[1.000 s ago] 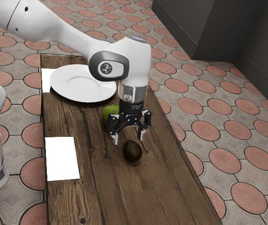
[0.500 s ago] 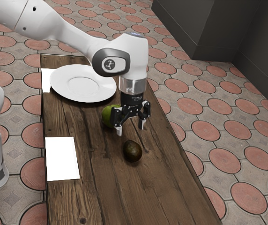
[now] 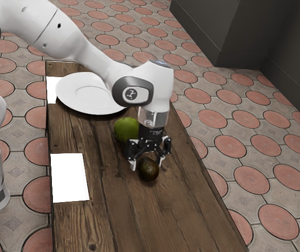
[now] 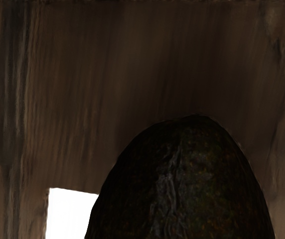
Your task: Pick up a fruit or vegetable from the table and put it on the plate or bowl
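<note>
A dark avocado (image 3: 149, 170) lies on the wooden table (image 3: 139, 220), near its middle. My gripper (image 3: 147, 160) has come down right over the avocado, open, with one finger on each side of its top and neither visibly pressing it. In the wrist view the avocado (image 4: 182, 184) looms large and dark just under my hand. A green round fruit (image 3: 126, 128) rests on the table just behind the gripper, toward the plate. The white plate (image 3: 89, 93) stands at the table's far end and holds nothing.
A white sheet (image 3: 69, 177) lies flat on the table toward the exterior view's left, also visible beside the avocado as a white sheet (image 4: 70, 214) in the wrist view. Another white sheet (image 3: 51, 89) pokes out from under the plate. The table's long edge runs close on the right, above the tiled floor (image 3: 255, 136).
My hand has moved from beside the green fruit toward the avocado and dropped lower, so the open fingers now straddle the avocado. The fruits and the plate have stayed put.
</note>
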Motion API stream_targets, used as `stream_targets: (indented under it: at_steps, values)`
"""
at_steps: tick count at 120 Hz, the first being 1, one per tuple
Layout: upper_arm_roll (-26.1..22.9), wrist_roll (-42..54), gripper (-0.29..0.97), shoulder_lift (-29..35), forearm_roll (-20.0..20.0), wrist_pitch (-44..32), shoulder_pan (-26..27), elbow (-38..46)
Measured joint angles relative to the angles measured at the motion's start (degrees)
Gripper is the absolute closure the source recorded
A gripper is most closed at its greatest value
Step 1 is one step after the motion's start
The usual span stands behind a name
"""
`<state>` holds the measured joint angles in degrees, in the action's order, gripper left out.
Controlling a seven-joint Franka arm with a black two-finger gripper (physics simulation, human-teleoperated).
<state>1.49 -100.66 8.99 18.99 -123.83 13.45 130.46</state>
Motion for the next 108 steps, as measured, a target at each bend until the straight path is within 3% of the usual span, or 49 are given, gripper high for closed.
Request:
stream_targets:
  at_steps: [16, 39, 50, 64, 72, 86, 108]
  values:
    - [0.0, 1.2, 0.06, -0.7, 0.8, -1.1, 0.0, 0.0]
    - [0.0, 2.4, 0.4, -0.6, 0.8, -1.7, -0.1, -0.1]
    - [0.1, 2.9, 0.43, 0.0, 0.5, -1.7, -0.3, -0.5]
    - [0.6, 3.3, 0.44, 4.4, -4.4, -1.5, -2.2, -1.0]
    - [0.7, 3.5, 0.43, 7.5, -6.9, -1.3, -7.5, -1.1]
    - [-0.5, 3.9, 0.41, 14.4, -9.1, 1.7, -21.3, -1.0]
    - [-5.3, 4.7, 0.41, 20.4, -4.2, 13.2, -46.7, -0.9]
